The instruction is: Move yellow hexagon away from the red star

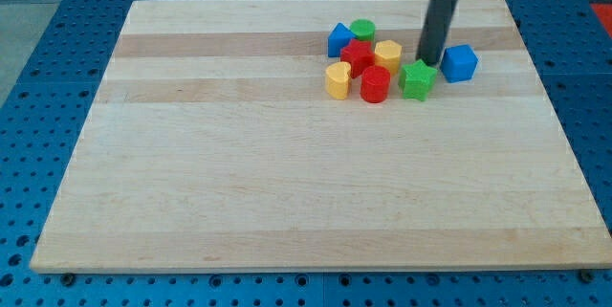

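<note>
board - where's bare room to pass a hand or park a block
Free: the whole board at the view's left of the yellow heart and everything toward the view's bottom below the red cylinder. Crowded: the cluster around the red star and yellow hexagon, with my tip between green star and blue cube.

the wooden board (pixel 287 183) lies flat on a blue perforated bench (pixel 38 77). all blocks sit on the board in one cluster near the view's top right. from the view's left: yellow heart and blue triangular block (pixel 338 39), red star, green cylinder (pixel 362 30), red cylinder, yellow hexagon (pixel 387 54) touching the red star, green star (pixel 418 79), blue cube (pixel 459 62). my tip (pixel 429 63) rests on the board between the green star and the blue cube.
</note>
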You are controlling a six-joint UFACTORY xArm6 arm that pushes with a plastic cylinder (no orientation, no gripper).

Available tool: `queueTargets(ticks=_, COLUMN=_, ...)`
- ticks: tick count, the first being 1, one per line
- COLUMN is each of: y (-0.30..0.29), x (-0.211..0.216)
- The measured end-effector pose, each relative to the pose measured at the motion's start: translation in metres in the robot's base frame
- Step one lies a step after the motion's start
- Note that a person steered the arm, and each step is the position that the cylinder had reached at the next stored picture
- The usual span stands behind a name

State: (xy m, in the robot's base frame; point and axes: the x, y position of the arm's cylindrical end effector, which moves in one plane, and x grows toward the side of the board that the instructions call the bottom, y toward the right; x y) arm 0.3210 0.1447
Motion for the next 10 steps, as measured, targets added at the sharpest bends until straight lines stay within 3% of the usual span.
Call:
queueTargets(ticks=4, y=-0.096, x=0.019)
queueTargets(ticks=5, y=-0.09, x=0.063)
queueTargets(ticks=7, y=-0.043, x=0.064)
queueTargets(ticks=10, y=-0.071, x=0.066)
